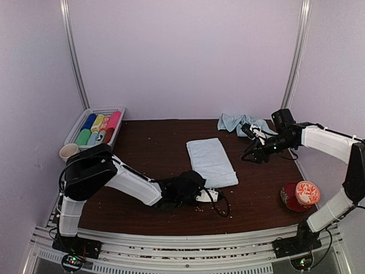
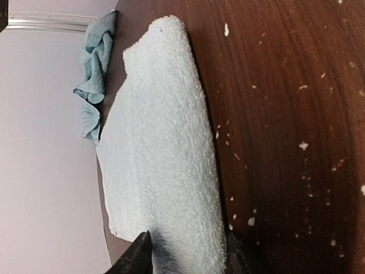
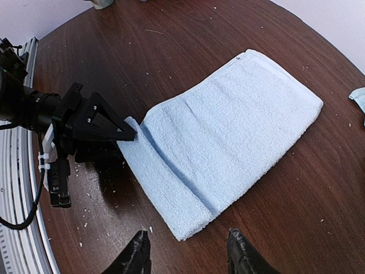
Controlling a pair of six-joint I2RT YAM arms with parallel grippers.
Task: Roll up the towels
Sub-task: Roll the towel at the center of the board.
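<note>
One pale blue towel (image 1: 211, 161) lies flat and folded in the middle of the table, its near end turned over into a short fold (image 3: 171, 182). My left gripper (image 1: 201, 193) lies low at that near end. In the left wrist view both fingertips (image 2: 140, 254) press against the sides of the folded towel (image 2: 165, 160), and the towel's corner is raised at the left gripper (image 3: 122, 134). My right gripper (image 3: 188, 254) hovers open above bare table just off the towel's near right corner, holding nothing. A second towel (image 1: 236, 121) sits crumpled at the back right.
At the back left, a white basket (image 1: 108, 109) holds several bright rolls. In front of it stands a pale cup (image 1: 68, 151). A red and white bowl (image 1: 300, 195) sits at the near right. Crumbs dot the brown table (image 1: 154, 142), and a black cable (image 1: 221, 204) loops beside the left gripper.
</note>
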